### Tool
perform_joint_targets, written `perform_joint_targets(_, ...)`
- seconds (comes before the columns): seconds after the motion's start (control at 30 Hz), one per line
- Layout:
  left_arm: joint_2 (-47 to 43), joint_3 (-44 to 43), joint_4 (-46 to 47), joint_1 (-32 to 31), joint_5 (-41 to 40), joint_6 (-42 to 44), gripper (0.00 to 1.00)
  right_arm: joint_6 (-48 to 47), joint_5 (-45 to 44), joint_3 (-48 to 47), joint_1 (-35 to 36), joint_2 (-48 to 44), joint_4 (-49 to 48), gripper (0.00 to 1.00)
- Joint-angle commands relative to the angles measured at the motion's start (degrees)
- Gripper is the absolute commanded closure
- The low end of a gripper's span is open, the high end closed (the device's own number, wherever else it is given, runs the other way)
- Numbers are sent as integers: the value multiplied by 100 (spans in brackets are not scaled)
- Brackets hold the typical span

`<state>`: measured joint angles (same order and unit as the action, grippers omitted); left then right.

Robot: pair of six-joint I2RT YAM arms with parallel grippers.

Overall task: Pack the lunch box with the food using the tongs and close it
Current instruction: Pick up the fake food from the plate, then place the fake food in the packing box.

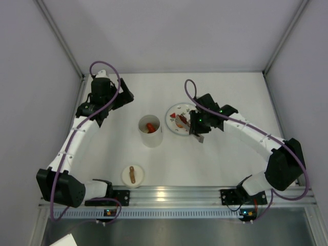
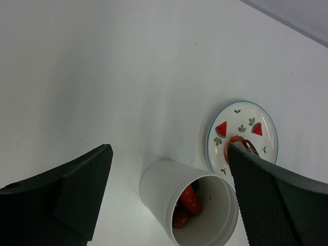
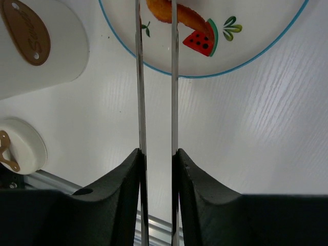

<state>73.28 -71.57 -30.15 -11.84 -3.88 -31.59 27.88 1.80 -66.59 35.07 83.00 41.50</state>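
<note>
The lunch box (image 1: 150,131), a white cup, stands upright mid-table with red and orange food (image 2: 190,201) inside. Its lid (image 1: 132,175) with the brown strap lies near the front rail. My right gripper (image 3: 156,154) is shut on the tongs (image 3: 139,92), whose two slim arms reach onto the plate (image 3: 256,31). An orange food strip (image 3: 177,11) lies between the tong arms near their tips. My left gripper (image 2: 169,148) hangs open and empty behind and to the left of the lunch box.
The plate (image 1: 174,114) with red watermelon marks sits just right of the lunch box. Grey walls close the table at the back and on both sides. The aluminium rail (image 1: 169,195) runs along the near edge.
</note>
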Motion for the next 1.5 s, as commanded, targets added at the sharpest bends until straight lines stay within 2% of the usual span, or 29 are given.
perform_joint_targets(0.0, -103, -76, 9, -21, -34, -14, 1, -125, 110, -241, -26, 84, -221, 72)
perform_joint_targets(0.17, -94, -76, 9, -21, -52, -5, 1, -134, 39, -249, -18, 120, -221, 86)
perform_joint_targets(0.27, -85, -76, 9, -21, -34, -5, 1, -151, -22, -363, -26, 67, -133, 91)
perform_joint_targets(0.6, -85, -76, 9, -21, -43, -5, 1, -239, -312, -1356, -9, -442, 385, 92)
perform_joint_targets(0.9, -68, -76, 9, -21, -34, -5, 1, -318, -286, -2314, 289, -636, 842, 91)
perform_joint_targets(1.2, -50, -68, 18, -21, -34, -5, 1, -327, -488, -2903, 1370, -355, 1036, 90)
perform_joint_targets(1.47, -68, -85, 1, -21, -60, 22, 1, -274, -751, -2851, 2126, -21, 1115, 89)
